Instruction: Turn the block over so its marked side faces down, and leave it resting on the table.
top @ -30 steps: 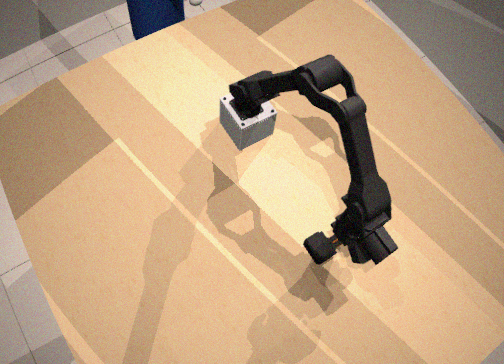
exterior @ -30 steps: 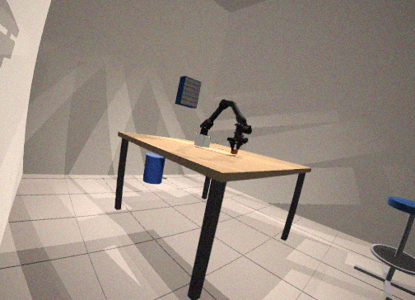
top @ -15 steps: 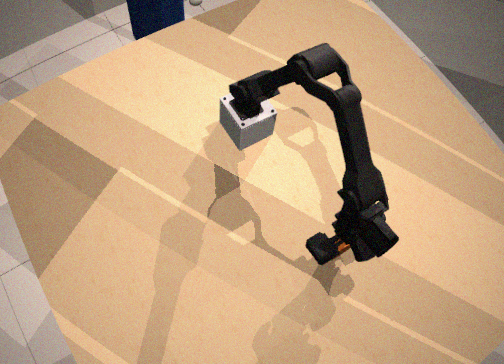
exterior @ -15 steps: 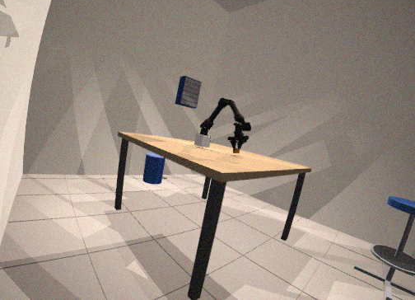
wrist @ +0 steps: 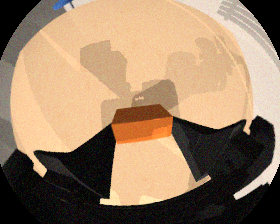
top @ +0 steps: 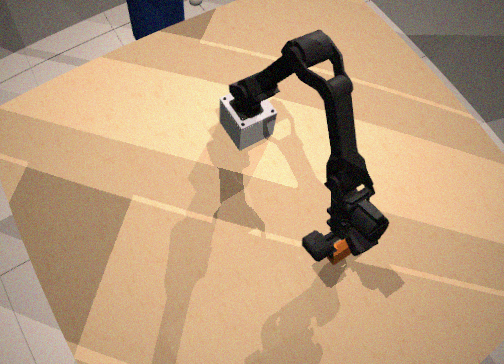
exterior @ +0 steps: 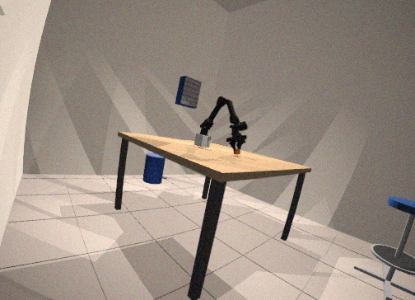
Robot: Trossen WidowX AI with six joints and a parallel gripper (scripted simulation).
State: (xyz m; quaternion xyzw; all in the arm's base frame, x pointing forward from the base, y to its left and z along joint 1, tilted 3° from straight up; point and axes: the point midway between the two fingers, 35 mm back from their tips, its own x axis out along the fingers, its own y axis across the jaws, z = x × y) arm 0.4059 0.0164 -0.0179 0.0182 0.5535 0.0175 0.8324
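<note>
The orange block (top: 340, 252) (exterior: 237, 152) (wrist: 143, 130) is between the fingers of my gripper (top: 338, 248) (exterior: 237, 149) (wrist: 141, 122), which is shut on it. The block appears to be held a little above the table (top: 280, 306) (exterior: 263, 163) (wrist: 141, 170), with a shadow under it in the top view. In the wrist view one long face is bright orange and the one beside it is dark brown. No mark can be made out on the faces that show; the faces against the fingers and the underside are hidden.
The arm's grey base box (top: 255, 132) (exterior: 202, 140) stands on the table behind the gripper. A blue bin (top: 156, 11) (exterior: 154, 168) stands on the floor past the table, and a blue-topped stool (exterior: 400, 204) is off to the right in the exterior view.
</note>
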